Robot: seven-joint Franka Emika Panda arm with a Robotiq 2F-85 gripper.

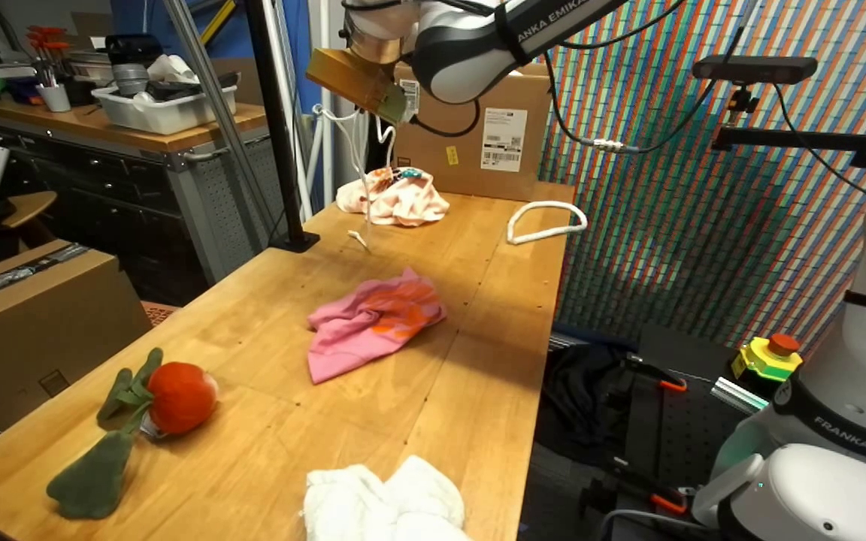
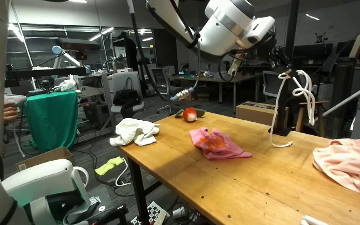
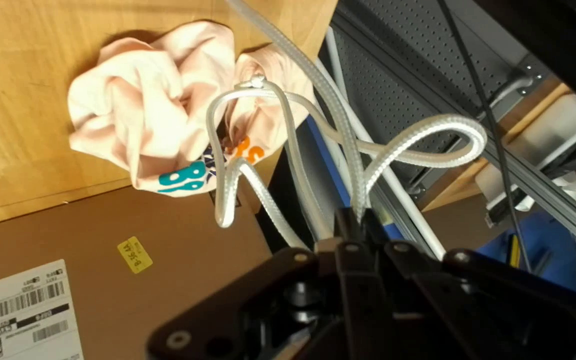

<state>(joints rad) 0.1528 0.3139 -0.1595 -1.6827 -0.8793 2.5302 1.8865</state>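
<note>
Rope (image 3: 352, 160), white and braided, fills the middle of my wrist view, coming out from between my jaws and curling into loops. I have them closed on it: the fingers (image 3: 346, 227) sit nearly together, with the rope pinched at their tips. Beyond the loops I see a peach cloth (image 3: 153, 105) with teal and orange print, crumpled on the wooden surface (image 3: 23, 90) beside a cardboard box (image 3: 183, 295).

In an exterior view I have the jaws well above the surface, in front of a black pole (image 2: 292, 28). The rope hangs from them, looped on one side, while a long strand drops to the surface, its end bent sideways. A pink cloth (image 2: 216, 143) with an orange patch lies further along, and a white cloth (image 2: 136, 131) overhangs a corner.

In an exterior view I can't make out the jaws themselves, but the rope trails below the arm (image 1: 470, 56), passing in front of the peach cloth. A white loop (image 1: 546, 234) lies at the same end, near the box, and a red plush (image 1: 183, 398) with green leaves lies at the opposite end.
</note>
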